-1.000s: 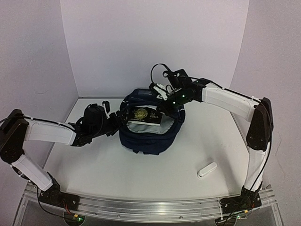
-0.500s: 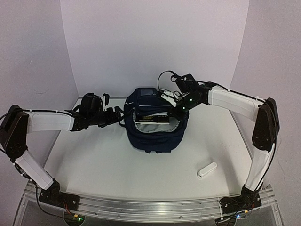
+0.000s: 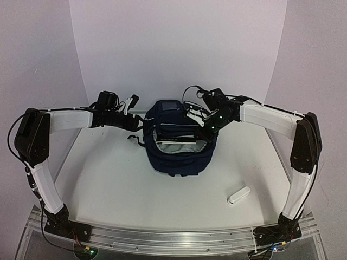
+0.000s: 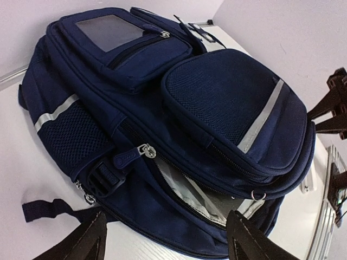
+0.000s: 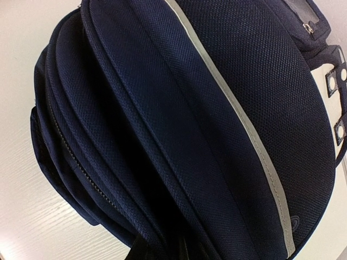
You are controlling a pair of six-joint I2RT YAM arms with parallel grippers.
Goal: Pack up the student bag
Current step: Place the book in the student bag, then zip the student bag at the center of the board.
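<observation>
1. The student bag (image 3: 176, 154), a dark navy backpack, lies on the white worktop (image 3: 135, 184), in the middle and towards the back wall, between the two arms.
2. Its main compartment gapes towards the camera in the top view, and pale grey lining (image 4: 190, 197) shows inside the unzipped slot.
3. A metal zip pull (image 4: 142, 150) hangs at the left end of that opening.
4. A light stripe (image 5: 238, 124) runs across the rounded front pocket, and a clear window panel (image 4: 108, 32) sits on the smaller pocket above it.
5. The left end effector (image 3: 134, 120) hangs just beside the bag's upper left side. Its fingers (image 4: 92, 241) stand well apart with nothing between them, and they are clear of the fabric.
6. The right end effector (image 3: 196, 116) is at the bag's upper right rim, pressed close to the navy cloth. Its tips are only a dark blur at the bottom edge of the wrist view, so I cannot tell whether they are together, apart or pinching fabric.
7. A small white oblong object (image 3: 238, 195) lies on the worktop, well apart from the bag, towards the near right.
</observation>
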